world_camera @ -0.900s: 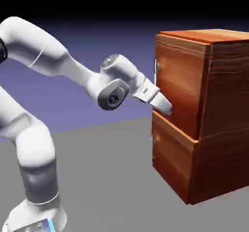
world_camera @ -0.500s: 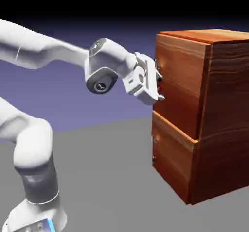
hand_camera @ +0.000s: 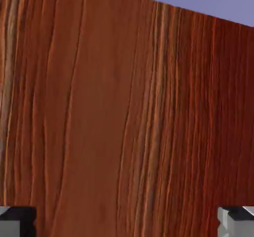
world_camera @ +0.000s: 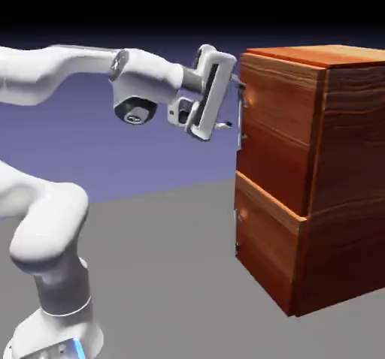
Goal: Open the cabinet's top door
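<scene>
Two grey fingers (hand_camera: 237, 222) sit spread as wide as they go, one at each bottom corner of the hand view, nothing between them, nothing gripped. Only glossy wood grain fills the gap ahead. In the exterior view the white two-finger gripper (world_camera: 239, 108) is level, aimed at the upper left edge of the cabinet front, right by the small vertical silver handle (world_camera: 241, 117). Whether the tips touch the handle or the wood I can't tell; they're at least just beside it.

Counts: one tall boxy reddish-brown cabinet of glossy wood grain (world_camera: 342, 177), two front panels, one handle clearly seen on the upper panel. One white robot arm (world_camera: 53, 222).

Taller reddish-brown wood-grain top door (world_camera: 274, 143) sits flush with the cabinet body, closed, on the exterior view's right side, above the shorter lower panel of the same wood (world_camera: 263, 248). Lower panel stands slightly proud of the top door, making a step at the seam. There are small metallic bits at its left edge, too small to identify.

Grain streaks run the length of the door in the hand view, alternating dark red and lighter orange bands, surface shiny. Cabinet side is darker with horizontal grain. Top face is lighter orange. Cabinet stands on the flat matte grey floor (world_camera: 165, 275). Arm links are smooth, rounded, white with grey joint sections.
</scene>
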`<action>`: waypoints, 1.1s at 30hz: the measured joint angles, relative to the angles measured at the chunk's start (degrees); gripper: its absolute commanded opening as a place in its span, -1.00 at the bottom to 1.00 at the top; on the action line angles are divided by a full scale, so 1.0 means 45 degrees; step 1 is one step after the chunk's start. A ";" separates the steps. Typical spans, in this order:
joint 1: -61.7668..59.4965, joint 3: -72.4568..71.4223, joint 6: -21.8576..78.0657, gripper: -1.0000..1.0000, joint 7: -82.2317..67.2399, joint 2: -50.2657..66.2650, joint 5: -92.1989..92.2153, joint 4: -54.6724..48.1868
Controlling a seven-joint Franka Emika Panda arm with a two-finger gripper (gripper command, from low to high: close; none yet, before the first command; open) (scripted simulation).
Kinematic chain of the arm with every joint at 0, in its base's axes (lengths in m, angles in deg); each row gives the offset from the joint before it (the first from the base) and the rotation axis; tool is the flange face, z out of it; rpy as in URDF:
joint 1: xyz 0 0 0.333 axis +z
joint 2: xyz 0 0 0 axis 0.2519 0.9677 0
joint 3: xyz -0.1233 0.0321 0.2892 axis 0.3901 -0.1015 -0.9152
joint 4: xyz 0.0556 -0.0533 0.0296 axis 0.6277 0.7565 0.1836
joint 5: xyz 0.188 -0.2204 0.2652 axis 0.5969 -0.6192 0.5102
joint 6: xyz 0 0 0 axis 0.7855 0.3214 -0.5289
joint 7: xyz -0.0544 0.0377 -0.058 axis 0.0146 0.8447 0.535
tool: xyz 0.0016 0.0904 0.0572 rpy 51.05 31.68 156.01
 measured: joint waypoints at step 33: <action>-0.5837 -0.8113 0.1095 1.00 1.1412 -0.5429 1.7210 -0.1654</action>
